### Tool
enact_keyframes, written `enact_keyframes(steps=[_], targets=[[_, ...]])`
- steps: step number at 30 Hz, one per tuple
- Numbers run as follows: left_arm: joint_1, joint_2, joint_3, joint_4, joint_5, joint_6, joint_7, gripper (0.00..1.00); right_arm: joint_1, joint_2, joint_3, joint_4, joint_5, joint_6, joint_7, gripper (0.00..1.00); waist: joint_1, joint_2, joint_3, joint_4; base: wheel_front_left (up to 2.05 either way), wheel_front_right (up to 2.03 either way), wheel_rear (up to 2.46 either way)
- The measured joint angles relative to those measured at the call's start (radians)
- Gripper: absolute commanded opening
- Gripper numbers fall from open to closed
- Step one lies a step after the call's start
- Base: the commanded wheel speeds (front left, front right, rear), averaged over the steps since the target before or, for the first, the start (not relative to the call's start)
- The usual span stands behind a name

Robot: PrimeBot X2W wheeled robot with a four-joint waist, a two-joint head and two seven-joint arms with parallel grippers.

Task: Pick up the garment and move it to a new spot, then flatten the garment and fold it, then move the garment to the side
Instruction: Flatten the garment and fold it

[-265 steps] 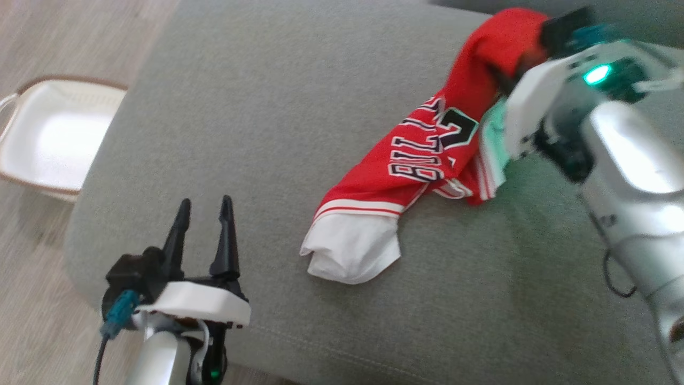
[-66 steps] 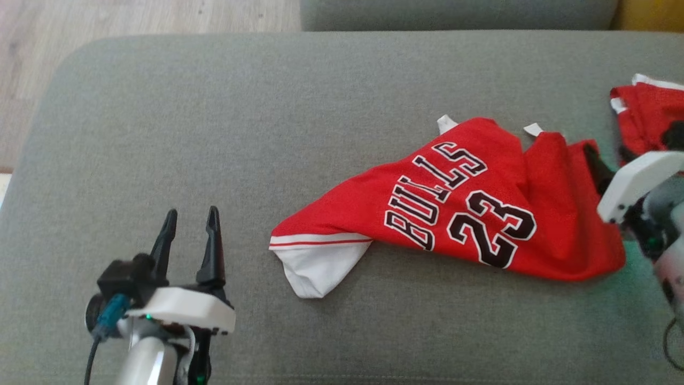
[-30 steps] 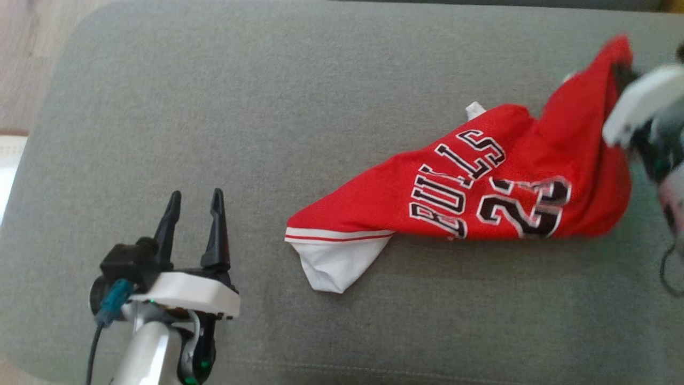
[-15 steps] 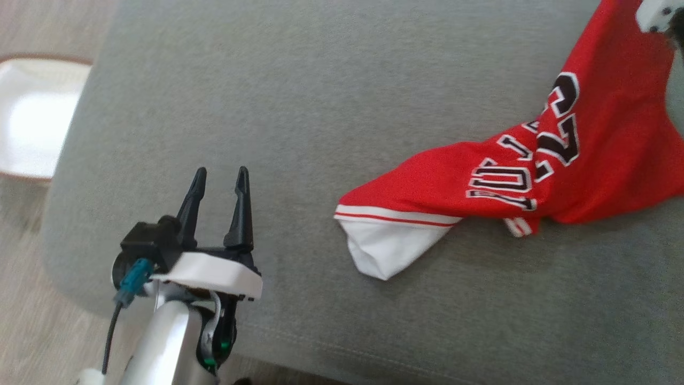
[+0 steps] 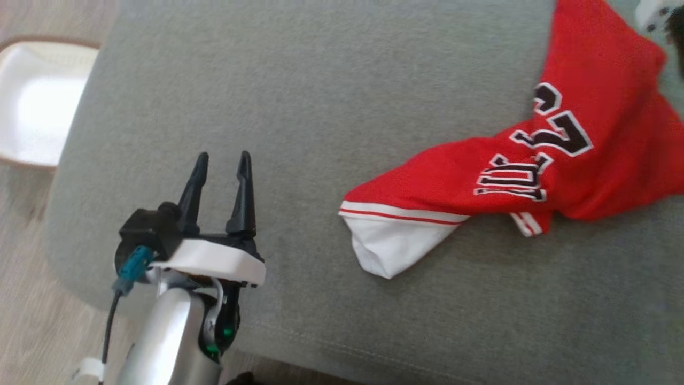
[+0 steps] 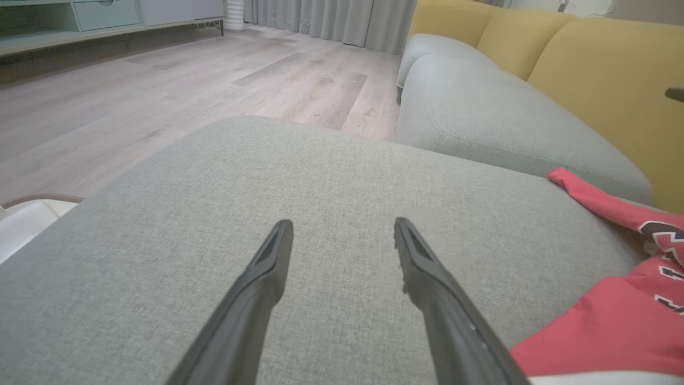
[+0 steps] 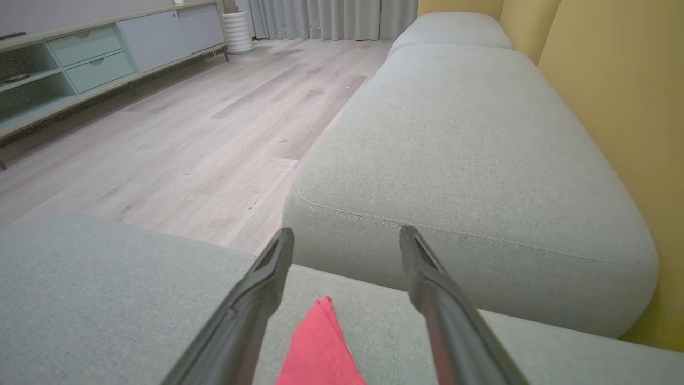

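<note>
Crumpled red basketball jersey (image 5: pixel 534 166) with a white hem lies toward the right of a grey fabric sofa cushion (image 5: pixel 320 80). The left pincer (image 5: pixel 224 156) and the right pincer (image 7: pixel 347 231) both gape open, empty. To flatten it, best pinch opposite corners and pull gently apart.

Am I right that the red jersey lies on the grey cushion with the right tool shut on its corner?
Not quite: the right wrist view shows the right tool open, fingers apart and gripping nothing. The red jersey does lie on the grey cushion.
</note>
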Motion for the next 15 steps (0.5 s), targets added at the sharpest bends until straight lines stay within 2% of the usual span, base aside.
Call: enact_keyframes(steps=[7,15], targets=[[0.019,0.0,0.049,0.005,0.021,-0.003,0.0,1.0,0.154,0.057,0.031,-0.032,0.061,0.0,0.017,1.0,0.0,0.0,-0.071,-0.09,0.0,0.0,0.0],[0.065,0.015,0.085,0.005,0.035,-0.011,0.0,1.0,0.326,0.049,0.086,-0.144,0.167,0.0,0.055,1.0,0.0,0.0,-0.157,-0.211,0.0,0.0,0.0]])
